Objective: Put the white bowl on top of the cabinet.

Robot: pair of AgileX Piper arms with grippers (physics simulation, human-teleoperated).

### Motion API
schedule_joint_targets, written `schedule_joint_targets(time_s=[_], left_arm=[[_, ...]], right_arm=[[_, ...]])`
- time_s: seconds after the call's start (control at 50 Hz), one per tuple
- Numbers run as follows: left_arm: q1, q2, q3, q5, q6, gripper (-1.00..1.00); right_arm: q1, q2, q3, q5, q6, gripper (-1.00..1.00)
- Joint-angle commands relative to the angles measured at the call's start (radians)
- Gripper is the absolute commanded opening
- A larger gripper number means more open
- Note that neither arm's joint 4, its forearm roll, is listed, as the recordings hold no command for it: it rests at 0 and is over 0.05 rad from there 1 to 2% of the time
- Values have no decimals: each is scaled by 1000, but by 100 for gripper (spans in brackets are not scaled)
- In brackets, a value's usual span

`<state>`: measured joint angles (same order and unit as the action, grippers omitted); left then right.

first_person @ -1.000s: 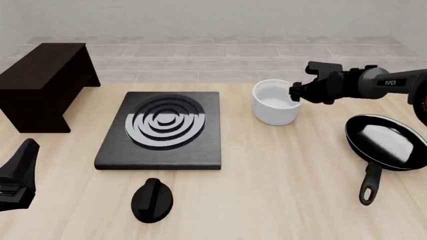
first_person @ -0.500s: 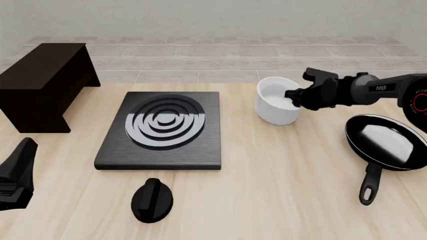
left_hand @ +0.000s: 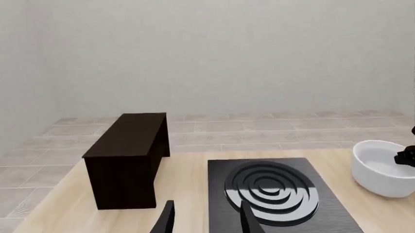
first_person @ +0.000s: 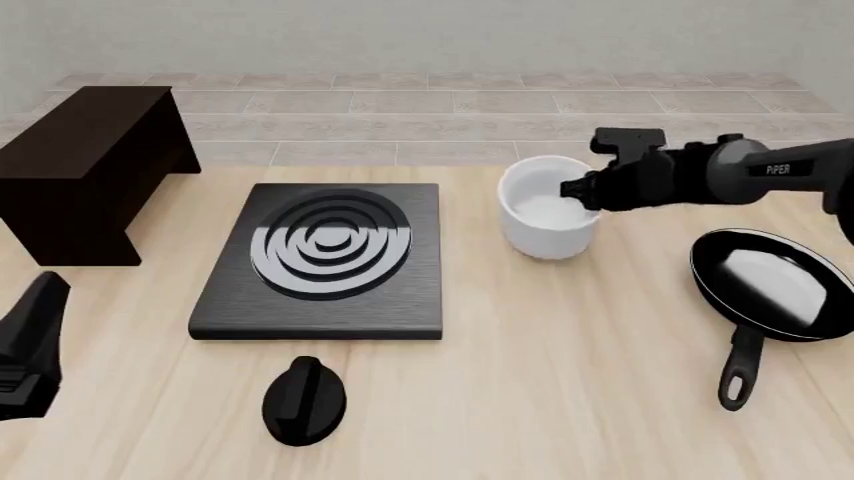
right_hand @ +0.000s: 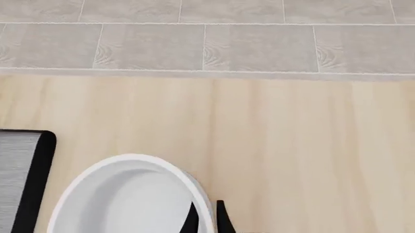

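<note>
The white bowl [first_person: 545, 218] stands right of the stove plate, far from the dark cabinet [first_person: 87, 150] at the back left. My right gripper [first_person: 579, 190] is shut on the bowl's right rim, one finger inside and one outside; in the right wrist view its fingertips [right_hand: 190, 219] straddle the rim of the bowl [right_hand: 123, 199]. I cannot tell whether the bowl is off the table. My left gripper [first_person: 48, 298] is open and empty at the front left; its fingers [left_hand: 167, 219] point toward the cabinet [left_hand: 133, 141] and the bowl [left_hand: 382, 170].
A flat black stove plate [first_person: 387, 300] with silver rings lies in the middle. A black frying pan [first_person: 774, 285] lies at the right, its handle toward the front. A black knob [first_person: 304, 398] sits in front of the stove plate.
My right gripper and the bowl have shifted a little to the left, toward the stove plate. The left arm has hardly moved.
</note>
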<state>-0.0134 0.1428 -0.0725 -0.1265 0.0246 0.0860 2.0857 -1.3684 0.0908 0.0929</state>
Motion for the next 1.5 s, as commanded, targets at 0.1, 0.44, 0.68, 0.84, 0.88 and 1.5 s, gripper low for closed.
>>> schedule_joint_targets(time_s=[0.1, 0.44, 0.68, 0.84, 0.88, 1.5], left_arm=[[-7, -18, -12, 20, 0, 100], [-10, -43, -17, 48, -4, 100], [-20, -39, -26, 51, 12, 100], [-47, -2, -48, 22, 52, 100], [-48, 25, -61, 4, 51, 100], [-211, 470, -239, -199, 137, 100]], right_arm=[[67, -129, 25, 10, -2, -100], [101, -191, 54, 11, -5, -100], [134, -246, 82, 9, -21, -100], [151, -265, 91, 8, -55, -100], [155, -270, 96, 6, -45, -100], [257, -360, 136, 29, -44, -100]])
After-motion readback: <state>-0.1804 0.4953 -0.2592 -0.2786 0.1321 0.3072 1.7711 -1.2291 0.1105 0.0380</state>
